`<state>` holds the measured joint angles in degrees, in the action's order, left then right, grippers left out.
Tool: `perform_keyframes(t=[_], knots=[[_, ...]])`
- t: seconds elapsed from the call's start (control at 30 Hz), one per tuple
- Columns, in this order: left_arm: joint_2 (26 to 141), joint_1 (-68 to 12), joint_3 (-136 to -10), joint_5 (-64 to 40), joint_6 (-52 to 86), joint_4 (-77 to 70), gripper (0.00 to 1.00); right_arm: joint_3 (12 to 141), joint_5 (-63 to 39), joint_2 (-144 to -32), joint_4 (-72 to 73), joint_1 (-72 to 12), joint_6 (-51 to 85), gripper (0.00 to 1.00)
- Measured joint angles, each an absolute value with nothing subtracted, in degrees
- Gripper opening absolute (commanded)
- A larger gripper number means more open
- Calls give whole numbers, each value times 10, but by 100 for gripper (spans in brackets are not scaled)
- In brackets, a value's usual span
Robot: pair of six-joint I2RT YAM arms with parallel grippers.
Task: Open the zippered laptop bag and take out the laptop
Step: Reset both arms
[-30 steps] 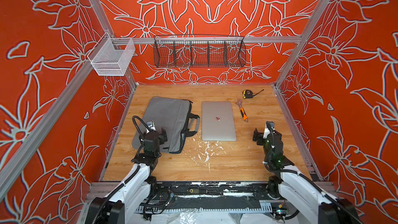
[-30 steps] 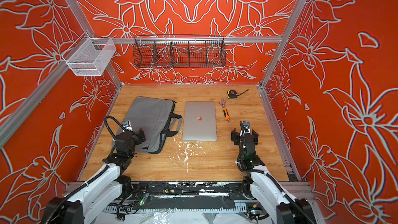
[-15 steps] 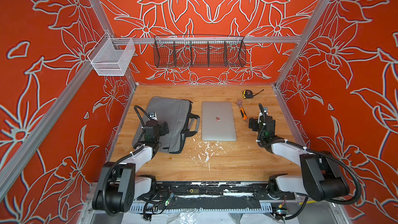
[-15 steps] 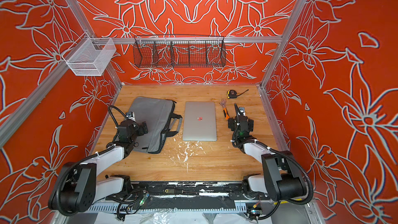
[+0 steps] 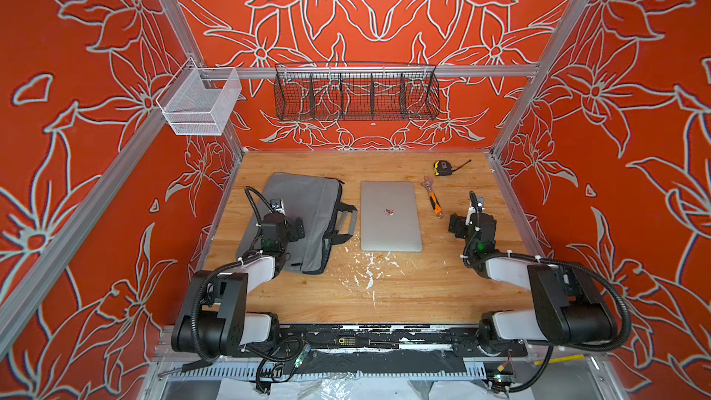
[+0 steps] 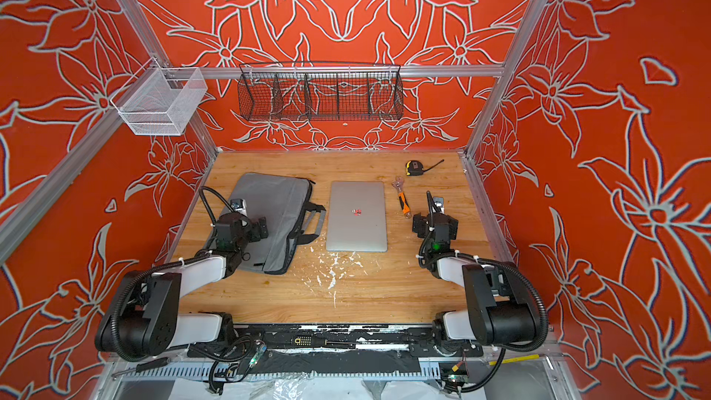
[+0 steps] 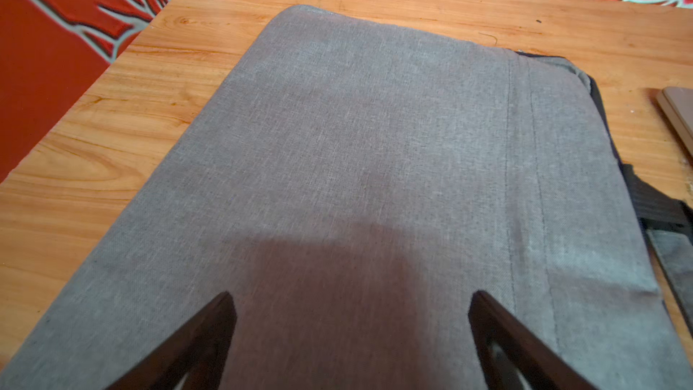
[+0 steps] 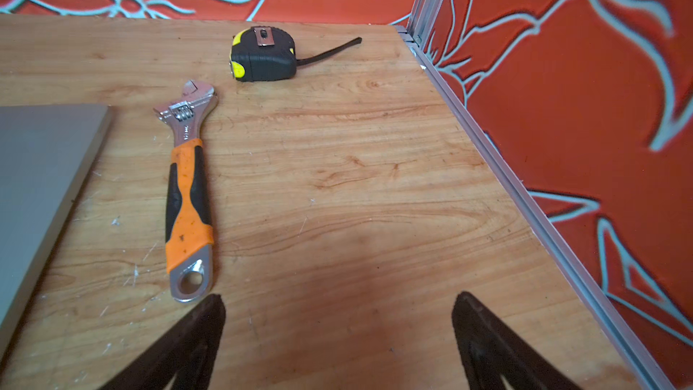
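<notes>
The grey zippered laptop bag (image 5: 307, 205) lies flat on the left of the wooden table in both top views, its strap handles (image 5: 343, 221) toward the middle. The silver laptop (image 5: 389, 215) lies shut on the bare table just right of the bag, outside it, also in a top view (image 6: 357, 217). My left gripper (image 5: 281, 225) hovers over the bag's near left part, open with only grey fabric (image 7: 356, 144) between its fingers (image 7: 221, 317). My right gripper (image 5: 471, 223) is open over bare wood, right of the laptop, holding nothing (image 8: 339, 297).
An orange-handled wrench (image 8: 187, 196) lies between the laptop and my right gripper, its ring end close to one fingertip. A black-and-yellow tape measure (image 8: 262, 56) sits at the far right. White flecks (image 5: 365, 271) dot the table's near middle. Two wire baskets (image 5: 356, 96) hang on the walls.
Both arms unfolded and reached away from the base a second ago, the left over the bag, the right beside the wrench. Little has moved in the last half second.
</notes>
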<state>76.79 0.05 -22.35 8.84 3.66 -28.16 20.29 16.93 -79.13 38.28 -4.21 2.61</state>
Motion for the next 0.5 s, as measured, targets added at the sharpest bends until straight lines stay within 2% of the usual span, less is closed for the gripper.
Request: perform_keyframes(t=[0.5], knots=[[768, 1, -224, 87, 36, -282, 97, 203, 164, -791, 384, -42, 26, 97]])
